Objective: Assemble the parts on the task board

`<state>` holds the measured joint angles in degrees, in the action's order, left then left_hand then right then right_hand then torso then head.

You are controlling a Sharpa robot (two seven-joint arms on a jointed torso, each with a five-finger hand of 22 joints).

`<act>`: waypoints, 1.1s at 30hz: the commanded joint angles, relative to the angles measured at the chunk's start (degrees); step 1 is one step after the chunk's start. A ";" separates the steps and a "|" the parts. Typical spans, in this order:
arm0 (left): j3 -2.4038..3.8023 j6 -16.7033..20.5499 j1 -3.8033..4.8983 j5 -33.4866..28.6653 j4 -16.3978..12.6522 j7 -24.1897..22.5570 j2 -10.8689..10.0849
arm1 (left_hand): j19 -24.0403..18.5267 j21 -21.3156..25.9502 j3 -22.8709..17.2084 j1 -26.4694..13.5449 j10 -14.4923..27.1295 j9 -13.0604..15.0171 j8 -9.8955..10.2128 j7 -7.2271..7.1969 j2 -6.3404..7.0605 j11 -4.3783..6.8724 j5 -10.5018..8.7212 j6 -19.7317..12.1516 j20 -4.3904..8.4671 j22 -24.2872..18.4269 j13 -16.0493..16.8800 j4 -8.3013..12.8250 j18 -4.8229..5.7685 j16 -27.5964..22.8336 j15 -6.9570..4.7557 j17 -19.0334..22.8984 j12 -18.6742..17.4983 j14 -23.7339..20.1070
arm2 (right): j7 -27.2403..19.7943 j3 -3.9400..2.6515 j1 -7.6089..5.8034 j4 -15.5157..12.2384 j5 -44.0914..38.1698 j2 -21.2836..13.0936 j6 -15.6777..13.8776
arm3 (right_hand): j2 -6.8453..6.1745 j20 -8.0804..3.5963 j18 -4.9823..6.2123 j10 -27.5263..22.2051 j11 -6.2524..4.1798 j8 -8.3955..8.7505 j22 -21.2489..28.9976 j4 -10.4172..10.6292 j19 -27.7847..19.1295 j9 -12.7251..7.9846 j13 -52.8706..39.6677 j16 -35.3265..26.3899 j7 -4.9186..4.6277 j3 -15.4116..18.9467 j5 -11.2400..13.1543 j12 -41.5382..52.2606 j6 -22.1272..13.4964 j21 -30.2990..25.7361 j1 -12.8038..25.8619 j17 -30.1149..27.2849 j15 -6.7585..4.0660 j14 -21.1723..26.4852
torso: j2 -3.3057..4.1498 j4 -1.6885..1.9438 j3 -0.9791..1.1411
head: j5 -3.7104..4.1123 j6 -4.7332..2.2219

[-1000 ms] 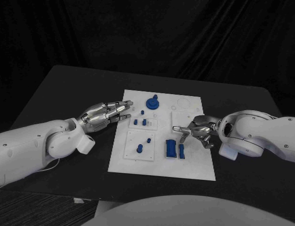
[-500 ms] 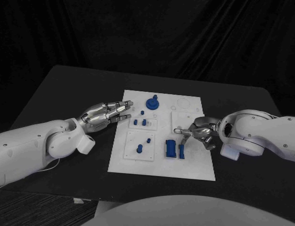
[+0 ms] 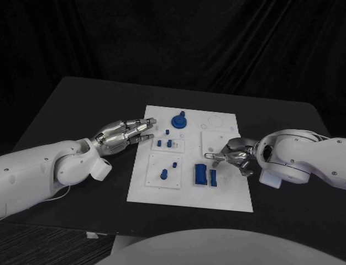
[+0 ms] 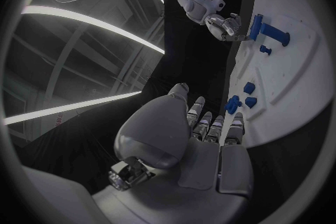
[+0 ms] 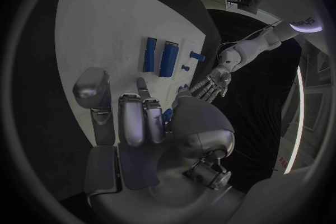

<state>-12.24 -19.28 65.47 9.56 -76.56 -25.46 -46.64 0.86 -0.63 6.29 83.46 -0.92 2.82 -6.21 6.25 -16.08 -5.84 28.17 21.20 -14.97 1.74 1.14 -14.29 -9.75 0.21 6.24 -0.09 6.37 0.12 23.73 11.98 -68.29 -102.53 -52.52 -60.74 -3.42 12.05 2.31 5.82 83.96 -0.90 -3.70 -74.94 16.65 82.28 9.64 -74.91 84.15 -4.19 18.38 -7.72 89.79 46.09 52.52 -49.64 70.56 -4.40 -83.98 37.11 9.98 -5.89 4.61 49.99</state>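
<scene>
The left hand [image 3: 125, 133] sits at the left edge of the task board [image 3: 189, 194], with its fingers stretched out side by side and nothing in them. The white task board lies flat in the middle of the black table [image 3: 69, 105]. On the board, near the far end, stands a round blue part with a knob [image 3: 178, 120]. A tiny blue peg [image 3: 167, 132] is just in front of it, and two small blue pegs [image 3: 164, 143] stand side by side near the left fingertips. Closer in, one more small peg [image 3: 176, 164] and a slanted blue piece [image 3: 163, 175] sit on a raised white square. Next to them lie two long blue blocks [image 3: 204, 175], one wide and one thin, side by side. The right hand [image 3: 232, 154] is at the board's right edge, just beyond the thin block, with its fingers curled in. I cannot tell if it holds anything. Behind the table hangs a dark curtain [image 3: 181, 38].
</scene>
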 commanded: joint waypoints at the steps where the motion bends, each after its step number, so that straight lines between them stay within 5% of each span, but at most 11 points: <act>1: 0.05 -0.69 -0.11 -0.26 -0.07 -0.67 0.07 | -0.06 0.08 -0.29 0.24 0.02 -0.02 -0.26 0.33 0.03 -0.30 0.04 -0.12 -0.19 -0.03 0.08 -0.09 -0.60 -0.16 0.32 0.07 0.38 -0.11 | -2.06 0.00 0.14 -0.22 -5.20 -0.01 -0.78 | 0.66 -1.34 0.84 6.04 -1.63 0.35 -5.84 0.02 0.15 -1.98 -15.09 -0.36 1.82 1.22 0.76 0.21 -5.29 -0.17 -0.13 -0.09 -1.35 -2.80 | 0.03 0.02 0.03 | 0.01 0.01; 5: 0.05 -0.74 -0.13 -0.26 -0.02 -0.69 0.11 | -0.06 0.08 -0.29 0.24 0.02 -0.02 -0.26 0.33 0.03 -0.30 0.04 -0.12 -0.19 -0.03 0.08 -0.09 -0.60 -0.16 0.32 0.07 0.38 -0.11 | -4.01 0.00 0.15 -0.21 -6.56 -0.06 -2.25 | 1.14 -2.17 0.74 6.04 -2.67 0.48 -5.97 0.04 0.33 -3.40 -15.09 -0.21 3.05 2.45 1.66 0.21 -8.90 0.20 0.17 0.51 -2.18 -2.96 | 0.05 0.02 0.04 | -0.05 0.01; 12: 0.05 -0.75 -0.14 -0.26 0.01 -0.68 0.04 | -0.06 0.07 -0.35 0.20 0.00 -0.02 -0.25 0.29 0.04 -0.36 0.02 -0.17 -0.17 -0.02 0.09 -0.10 -0.61 -0.13 0.37 0.06 0.45 -0.10 | -7.27 0.00 0.15 -0.39 -8.69 -0.39 -4.63 | 1.51 -2.60 0.62 6.04 -3.10 0.23 -6.13 0.08 0.51 -3.74 -15.09 -0.07 3.45 3.44 2.88 0.21 -8.17 0.67 0.78 0.91 -2.57 -3.05 | 0.02 -0.05 -0.01 | -0.23 0.01; 20: 0.05 -0.43 -0.16 -0.26 -0.12 -1.54 -0.17 | -0.04 0.06 -0.41 0.14 -0.09 -0.01 -0.30 0.21 0.05 -0.56 0.01 -0.08 -0.13 0.01 0.14 -0.11 -0.63 -0.09 0.45 0.04 0.72 -0.09 | -15.62 0.01 0.20 -2.19 -17.37 -2.57 -10.98 | 2.72 -2.36 -0.34 6.04 -1.69 -2.78 -7.60 0.06 1.80 -3.00 -15.09 1.51 1.50 6.11 4.74 0.21 2.90 5.66 2.98 4.95 -1.91 -3.82 | -0.02 0.02 0.02 | -0.27 0.01; 21: 0.05 -0.21 -0.16 -0.26 -0.15 -1.93 -0.20 | -0.04 0.06 -0.42 0.13 -0.11 0.01 -0.34 0.21 0.04 -0.56 0.01 0.03 -0.11 0.01 0.15 -0.13 -0.63 -0.11 0.42 0.05 0.76 -0.09 | -16.80 0.01 0.23 -2.40 -18.41 -2.90 -11.67 | 2.89 -1.92 -0.92 6.04 -0.53 -4.45 -8.34 0.02 2.38 -2.47 -15.09 2.15 0.30 7.02 4.89 0.21 6.78 8.49 3.82 6.60 -1.27 -4.12 | -0.01 0.01 0.02 | -0.18 0.01; 24: 0.05 0.60 -0.16 -0.26 -0.24 -3.72 -0.28 | -0.04 0.06 -0.43 -0.10 -0.45 0.13 -0.73 0.29 0.23 -0.36 -0.17 0.88 0.39 -0.03 0.27 -0.37 -0.67 -0.21 -0.17 0.09 1.57 -0.12 | -20.94 0.01 0.40 -2.99 -21.38 -4.07 -13.23 | 2.69 -0.74 -2.88 6.04 1.54 -6.76 -10.86 0.03 4.44 -1.74 -15.09 3.17 -0.70 8.15 4.97 0.21 13.54 19.49 4.44 9.11 0.68 -4.51 | -0.01 -0.02 0.03 | -0.11 0.01; 28: 0.05 1.34 -0.17 -0.26 -0.27 -6.74 -0.23 | -0.12 0.12 1.21 -1.18 -0.78 0.17 -1.08 0.05 2.04 0.15 -0.11 1.48 1.25 -0.22 0.34 -1.20 -0.62 -0.21 -0.95 0.09 2.34 -0.12 | -25.88 0.02 0.72 -3.45 -23.87 -5.69 -13.11 | 1.97 -0.45 -3.32 6.04 1.61 -6.73 -11.46 0.07 4.79 -1.87 -15.09 3.67 -0.67 8.23 4.99 0.21 15.36 22.40 5.96 10.49 1.03 -4.69 | 0.01 -0.02 0.04 | 0.44 0.01; 33: 0.05 1.58 -0.17 -0.26 -0.27 -8.40 -0.16 | -0.15 0.14 1.79 -1.65 -0.84 0.20 -1.26 -0.08 2.23 0.40 -0.20 1.81 1.54 -0.28 0.35 -1.78 -0.62 -0.21 -1.23 0.09 2.52 -0.12 | -28.20 0.02 1.89 -3.39 -27.58 -6.81 -12.09 | 1.01 -0.24 -3.43 6.04 1.71 -5.54 -11.63 0.05 4.76 -2.55 -15.09 3.91 -0.65 8.22 4.97 0.21 15.18 23.40 7.95 11.10 1.16 -4.74 | 0.05 -0.08 0.02 | 0.78 0.01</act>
<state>-12.24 -18.41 65.40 9.57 -76.68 -29.82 -46.91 0.75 -0.63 7.81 81.94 -1.55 2.97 -7.32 6.15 -14.12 -5.64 28.17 22.74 -13.81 1.52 1.42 -16.13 -9.75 0.21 5.52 -0.05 8.64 0.02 0.36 11.97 -66.79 -105.79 -74.84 -67.36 -14.35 12.98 1.75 3.52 83.94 0.44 -9.43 -74.92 16.66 83.93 7.18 -74.93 87.72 -4.90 24.74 -2.99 89.79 61.23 75.71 -42.18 74.95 -3.57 -83.95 37.11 9.94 -5.86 5.18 49.99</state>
